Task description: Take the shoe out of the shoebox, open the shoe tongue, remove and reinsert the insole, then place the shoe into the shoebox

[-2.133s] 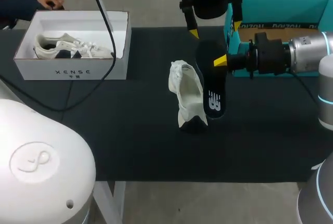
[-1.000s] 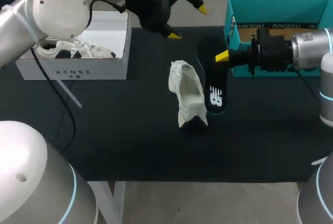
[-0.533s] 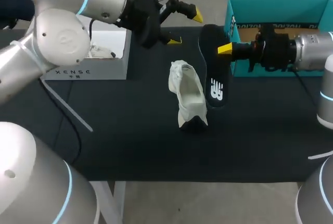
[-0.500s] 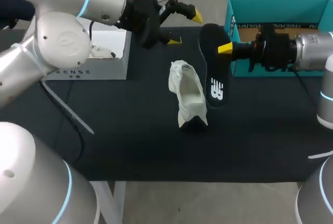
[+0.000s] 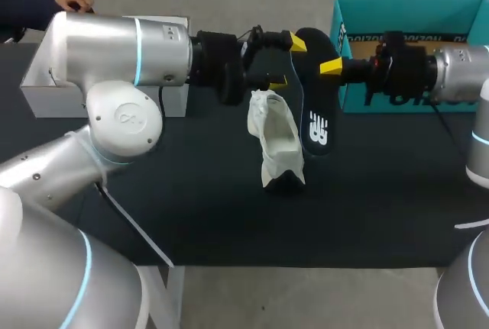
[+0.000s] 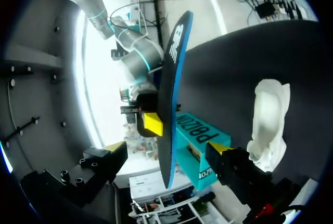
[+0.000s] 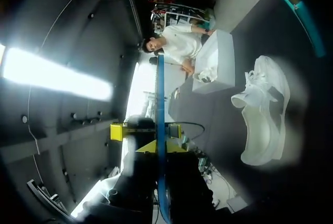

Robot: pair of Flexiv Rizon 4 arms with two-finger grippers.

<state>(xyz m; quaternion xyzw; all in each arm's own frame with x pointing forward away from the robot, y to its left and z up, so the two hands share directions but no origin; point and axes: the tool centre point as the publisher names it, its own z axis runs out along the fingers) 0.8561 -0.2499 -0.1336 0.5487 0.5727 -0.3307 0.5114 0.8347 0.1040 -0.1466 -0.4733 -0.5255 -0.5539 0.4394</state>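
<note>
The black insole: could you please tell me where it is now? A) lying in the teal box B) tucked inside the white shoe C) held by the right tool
C: the right tool clamps the insole, holding it on edge beside the white shoe.

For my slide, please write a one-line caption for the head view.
Right pincer grips the black insole beside the white shoe, with the open left pincer hovering close to it.
</note>
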